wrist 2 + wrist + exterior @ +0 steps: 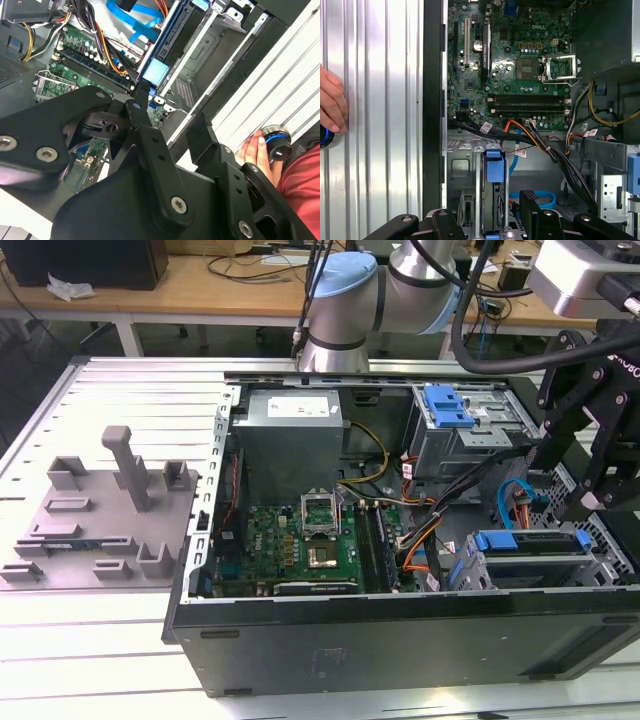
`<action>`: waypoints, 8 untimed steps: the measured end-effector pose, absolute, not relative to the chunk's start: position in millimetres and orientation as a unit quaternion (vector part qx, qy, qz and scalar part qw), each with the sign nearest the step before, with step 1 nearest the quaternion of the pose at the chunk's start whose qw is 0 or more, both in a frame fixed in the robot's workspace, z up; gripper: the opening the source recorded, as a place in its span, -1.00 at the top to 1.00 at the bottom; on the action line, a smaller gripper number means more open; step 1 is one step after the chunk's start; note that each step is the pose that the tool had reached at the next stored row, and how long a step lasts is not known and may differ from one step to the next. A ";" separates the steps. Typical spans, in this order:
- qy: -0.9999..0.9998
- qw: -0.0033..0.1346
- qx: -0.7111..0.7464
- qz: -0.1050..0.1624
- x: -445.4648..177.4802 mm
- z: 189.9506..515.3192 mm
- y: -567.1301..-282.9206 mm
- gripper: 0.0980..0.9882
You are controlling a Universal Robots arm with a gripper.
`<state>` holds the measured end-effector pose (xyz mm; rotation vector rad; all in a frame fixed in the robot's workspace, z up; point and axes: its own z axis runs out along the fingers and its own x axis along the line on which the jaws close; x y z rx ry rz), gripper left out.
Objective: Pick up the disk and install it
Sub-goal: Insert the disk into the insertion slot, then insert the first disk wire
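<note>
The disk (530, 542) lies in the metal drive cage (610, 565) at the near corner of the open computer case, on the exterior view's right. Its blue rails run along its length. In both wrist views it shows edge-on, with a blue rail tab (496, 169) (157, 71) at its end. My gripper (592, 508) hangs just above the cage. Its black fingers (531, 202) stand open on either side of the disk's edge, apart from it, with my gripper (487, 214) (170, 111) holding nothing.
A second drive cage with a blue latch (447, 405) sits at the back of the case. Orange, black and blue cables (540, 142) run beside the cage toward the motherboard (300, 540). A grey fixture plate (100, 510) lies left of the case. A person's hand (330, 107) rests on a knob (277, 142).
</note>
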<state>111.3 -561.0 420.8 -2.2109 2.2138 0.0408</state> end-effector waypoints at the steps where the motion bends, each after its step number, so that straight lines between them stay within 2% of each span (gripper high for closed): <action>1: 0.707 0.006 -0.707 0.013 111.3 420.8 -561.0 -0.07; 8: 0.707 0.006 -0.707 0.013 111.2 420.8 -561.0 -0.07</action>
